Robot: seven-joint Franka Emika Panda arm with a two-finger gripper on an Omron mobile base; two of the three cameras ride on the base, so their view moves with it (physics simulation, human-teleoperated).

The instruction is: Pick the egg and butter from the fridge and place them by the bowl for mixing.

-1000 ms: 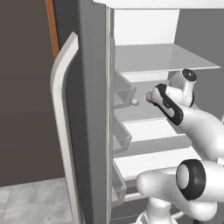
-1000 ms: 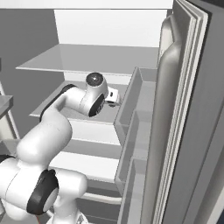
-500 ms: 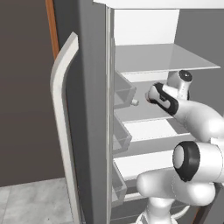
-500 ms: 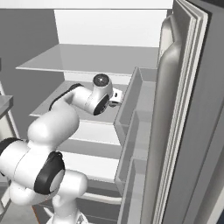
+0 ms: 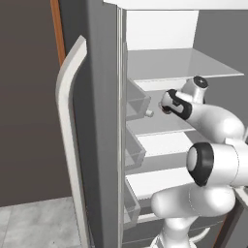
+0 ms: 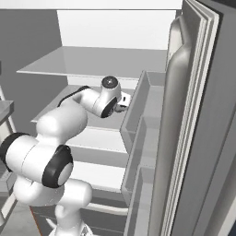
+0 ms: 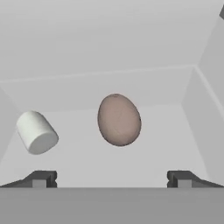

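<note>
While the arm reaches into the fridge interior, the gripper is fully spread, nothing between the tips; both dark fingertips sit low in the hand view, well apart.

Egg: brownish oval, lies on a shelf inside the fridge, roughly centred between the tips but further in, not yet between them. In the left base view it shows as a small brownish-pink bit at the hand, mostly hidden. Beside the egg, to its left in the hand view: a short white cylinder, on its side, apart from the egg.

Butter and bowl: can't place either from these views.

Judged step: approach to egg grasp, early in the task; nothing picked yet.

Risks from here:
- Egg is round and smooth → if the tips close off-centre or too near one end, it prob. squirts out and rolls along the shelf.
- Closing before the advance is done → tips pinch the near curve only, egg gets pushed deeper.
- Left tip passes close to the white cylinder; a wide-open advance may nudge it, and it may roll into the egg.
- Wrist sits close to the shelf edge in the right base view; lifting straight up w/ the egg may clip the shelf above.
</note>
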